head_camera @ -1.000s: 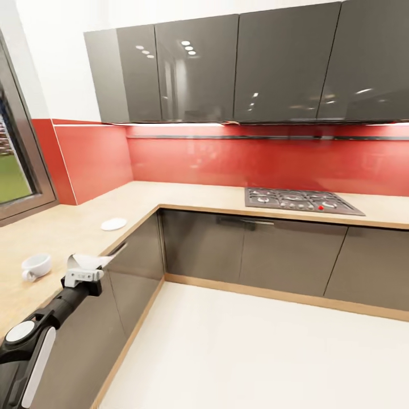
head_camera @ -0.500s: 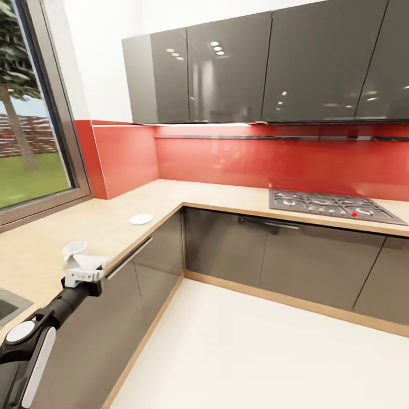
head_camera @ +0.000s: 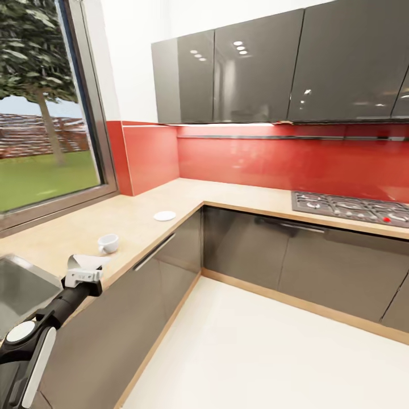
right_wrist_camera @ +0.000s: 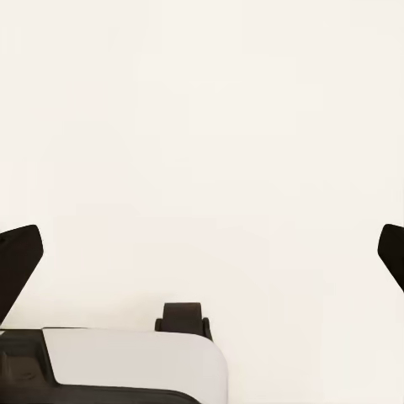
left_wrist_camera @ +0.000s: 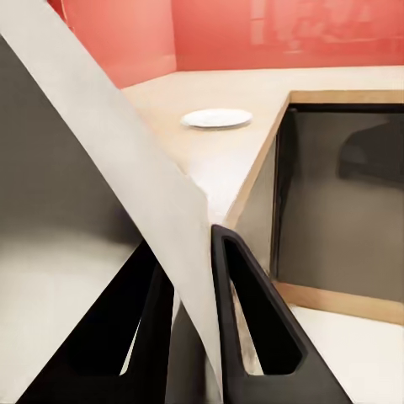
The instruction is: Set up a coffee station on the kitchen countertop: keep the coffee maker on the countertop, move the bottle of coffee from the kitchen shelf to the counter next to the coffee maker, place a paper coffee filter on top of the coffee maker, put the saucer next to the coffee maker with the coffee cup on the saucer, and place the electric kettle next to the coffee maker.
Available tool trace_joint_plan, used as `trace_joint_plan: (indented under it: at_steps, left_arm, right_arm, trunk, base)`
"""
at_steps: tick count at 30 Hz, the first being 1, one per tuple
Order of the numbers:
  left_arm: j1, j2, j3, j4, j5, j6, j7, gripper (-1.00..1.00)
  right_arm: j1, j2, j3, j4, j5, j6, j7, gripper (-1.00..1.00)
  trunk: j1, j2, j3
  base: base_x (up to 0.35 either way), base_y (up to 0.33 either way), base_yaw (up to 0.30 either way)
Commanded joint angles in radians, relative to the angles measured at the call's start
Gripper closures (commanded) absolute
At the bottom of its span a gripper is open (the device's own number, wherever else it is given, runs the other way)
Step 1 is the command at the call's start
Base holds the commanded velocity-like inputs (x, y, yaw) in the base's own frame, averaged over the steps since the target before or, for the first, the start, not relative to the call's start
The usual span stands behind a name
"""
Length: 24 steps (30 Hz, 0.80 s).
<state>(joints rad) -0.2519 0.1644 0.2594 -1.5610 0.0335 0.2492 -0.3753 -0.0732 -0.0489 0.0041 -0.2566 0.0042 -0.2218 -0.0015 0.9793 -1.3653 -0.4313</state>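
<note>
Left pincer (head_camera: 85,267) low at eight o'clock in the head view, fingers (left_wrist_camera: 252,328) clamped on a paper coffee filter (head_camera: 85,262), the pale sheet standing up between them. Just past it, toward one o'clock from the pincer, the coffee cup (head_camera: 108,243) sits upright on the worktop (head_camera: 136,218). Farther along the same line lies the saucer (head_camera: 165,216), flat, well apart from the cup, near the corner. Sink (head_camera: 23,284) at nine o'clock. Hob (head_camera: 352,207) at three o'clock. Right pincer (right_wrist_camera: 202,252): fingertips spread wide, gripping nothing, over pale floor (right_wrist_camera: 202,126).
</note>
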Motion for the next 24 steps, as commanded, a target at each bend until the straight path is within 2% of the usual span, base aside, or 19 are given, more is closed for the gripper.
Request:
trace_joint_plan:
  at_steps: [1, 24]
  left_arm:
    - [-0.001, 0.000, 0.001, -0.001, 0.002, 0.007, -0.005, 1.00]
    - [-0.001, 0.000, 0.001, 0.001, 0.002, 0.007, -0.005, 1.00]
  right_arm:
    - [0.000, 0.000, 0.000, 0.000, 0.000, -0.003, 0.000, -1.00]
    - [0.000, 0.000, -0.001, 0.000, 0.000, -0.005, -0.002, -1.00]
  trunk:
    - [0.000, -0.001, -0.001]
    - [0.000, -0.001, -0.001]
  base:
    - [-0.103, 0.150, 0.172]
    - [-0.010, 0.015, 0.264]
